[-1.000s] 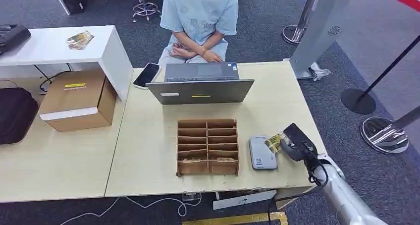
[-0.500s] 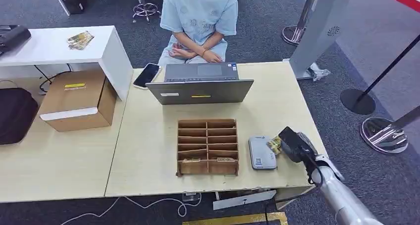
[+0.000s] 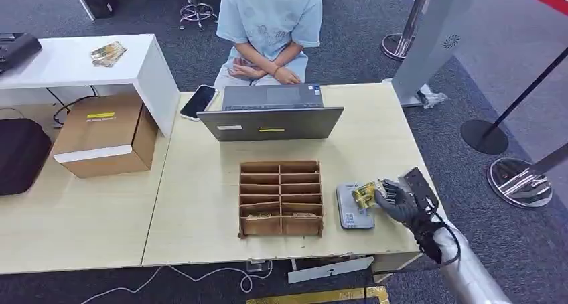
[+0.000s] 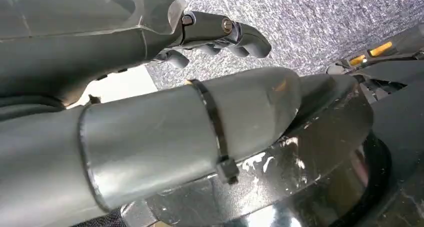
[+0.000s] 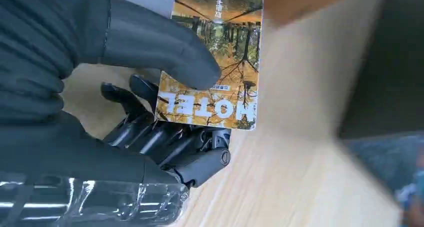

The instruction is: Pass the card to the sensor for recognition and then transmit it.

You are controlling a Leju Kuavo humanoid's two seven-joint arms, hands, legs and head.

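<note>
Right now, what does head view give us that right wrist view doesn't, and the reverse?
Clear in head view alone: the grey card reader lying flat beside the wooden slotted organizer, the laptop and a seated person across the table. The card is above the reader.

Right wrist view alone: the card's autumn-forest print and lettering, thumb pressed on its face, fingers behind it.

Both: the right hand holding the card.

The right hand point(image 5: 100, 102) holds the card point(image 5: 212, 62), thumb pressed on its printed face and dark fingers point(image 5: 165, 137) curled beneath it. The card shows an autumn forest print with white lettering. The light wooden surface point(image 5: 295, 152) lies below, toward 4 o'clock.
</note>
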